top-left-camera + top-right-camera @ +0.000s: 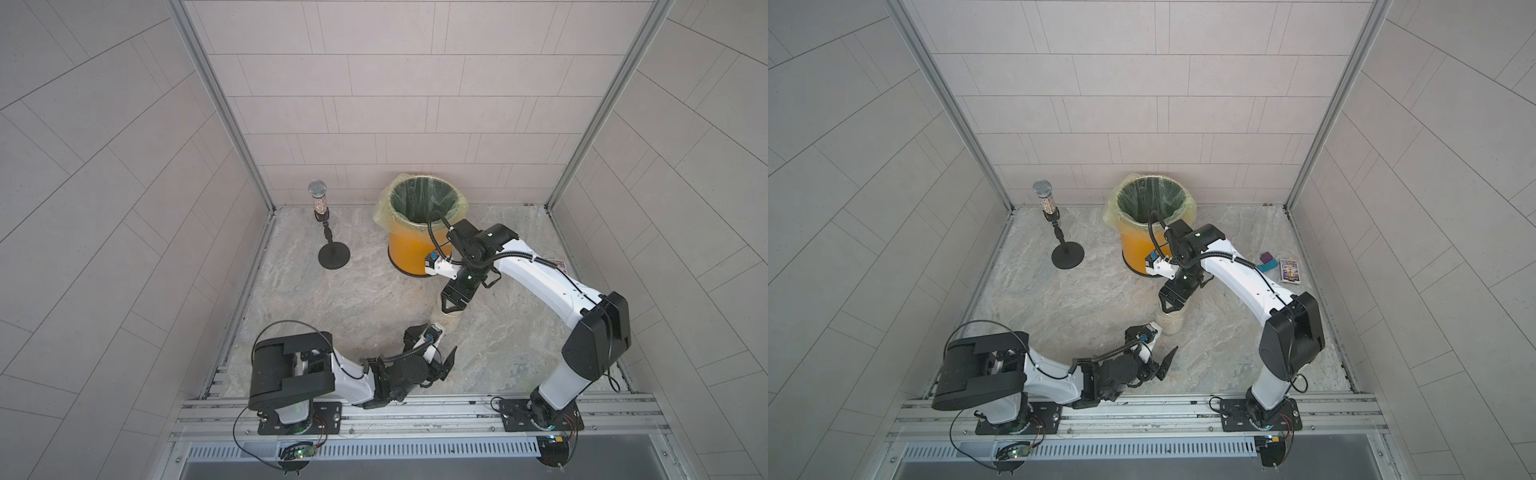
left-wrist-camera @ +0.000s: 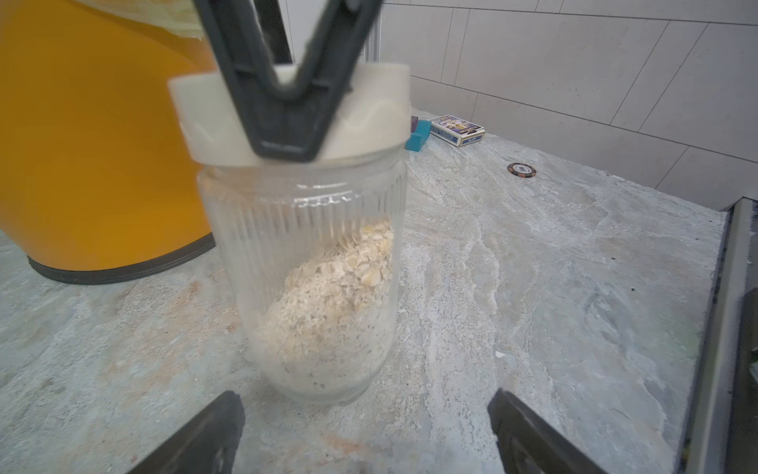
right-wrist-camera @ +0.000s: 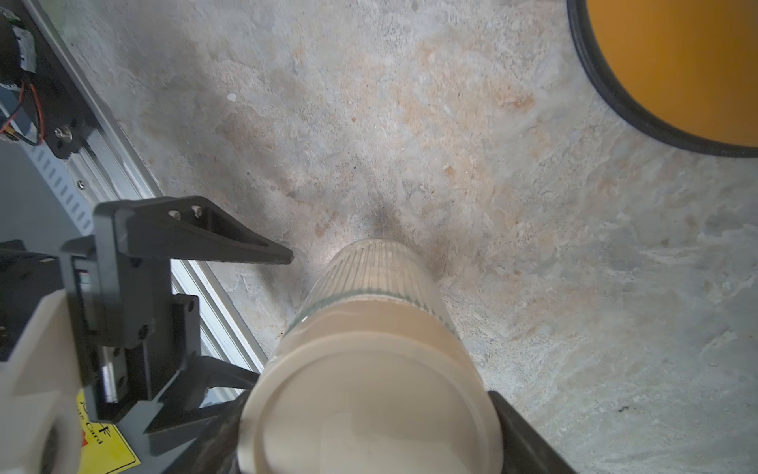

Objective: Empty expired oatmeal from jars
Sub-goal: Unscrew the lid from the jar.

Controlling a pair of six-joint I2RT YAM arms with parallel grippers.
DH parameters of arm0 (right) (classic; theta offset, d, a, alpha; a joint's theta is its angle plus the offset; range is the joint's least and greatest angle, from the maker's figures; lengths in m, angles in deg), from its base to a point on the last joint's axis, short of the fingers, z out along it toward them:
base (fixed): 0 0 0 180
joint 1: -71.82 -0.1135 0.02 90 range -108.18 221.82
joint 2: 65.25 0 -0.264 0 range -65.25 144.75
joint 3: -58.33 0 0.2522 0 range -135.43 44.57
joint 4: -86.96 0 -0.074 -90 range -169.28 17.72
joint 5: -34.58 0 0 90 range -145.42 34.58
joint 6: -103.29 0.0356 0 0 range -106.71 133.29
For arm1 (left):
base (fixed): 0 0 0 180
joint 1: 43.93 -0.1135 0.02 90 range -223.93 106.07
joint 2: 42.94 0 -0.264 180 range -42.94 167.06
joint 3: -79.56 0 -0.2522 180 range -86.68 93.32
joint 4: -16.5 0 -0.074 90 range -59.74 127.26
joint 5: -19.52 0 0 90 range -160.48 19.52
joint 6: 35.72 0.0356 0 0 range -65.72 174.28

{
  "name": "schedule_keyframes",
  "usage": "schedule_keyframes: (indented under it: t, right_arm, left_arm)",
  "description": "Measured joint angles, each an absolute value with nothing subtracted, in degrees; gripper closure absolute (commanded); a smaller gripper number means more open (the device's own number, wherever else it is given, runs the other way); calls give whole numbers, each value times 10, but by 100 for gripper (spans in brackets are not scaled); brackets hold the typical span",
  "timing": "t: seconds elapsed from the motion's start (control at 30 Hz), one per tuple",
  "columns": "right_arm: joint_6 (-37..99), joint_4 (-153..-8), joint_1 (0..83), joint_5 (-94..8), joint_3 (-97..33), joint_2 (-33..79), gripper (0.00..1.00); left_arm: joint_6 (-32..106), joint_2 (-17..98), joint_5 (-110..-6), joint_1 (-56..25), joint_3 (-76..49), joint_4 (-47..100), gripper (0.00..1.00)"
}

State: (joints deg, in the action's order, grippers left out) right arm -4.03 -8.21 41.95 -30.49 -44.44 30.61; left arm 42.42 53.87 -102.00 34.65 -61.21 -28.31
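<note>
The clear ribbed jar [image 2: 311,246] stands on the stone tabletop in front of the orange bin [image 1: 415,245], with pale oatmeal [image 2: 328,312] heaped in its lower half. Its cream lid [image 2: 377,111] is on. My right gripper [image 1: 451,307] comes down from above and is shut on the lid [image 3: 369,369], one finger [image 2: 287,123] pressed against the lid's rim. My left gripper [image 2: 365,410] stands wide open just short of the jar's base, touching nothing. In both top views the jar [image 1: 1169,326] shows only partly under the right gripper [image 1: 1171,305].
The lined orange bin [image 1: 1138,249] stands just behind the jar. A microphone on a black stand [image 1: 328,232] is at the back left. A card box [image 1: 1289,270], a teal and purple block [image 1: 1266,262] and a poker chip [image 2: 521,169] lie to the right.
</note>
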Motion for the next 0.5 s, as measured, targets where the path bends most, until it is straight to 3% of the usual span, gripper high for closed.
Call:
schedule_keyframes:
  t: [0.5]
  right_arm:
    - [-40,-53,423,-257,-454,319,83]
  left_arm:
    - [432,605,-1017,306,-604,-387,1]
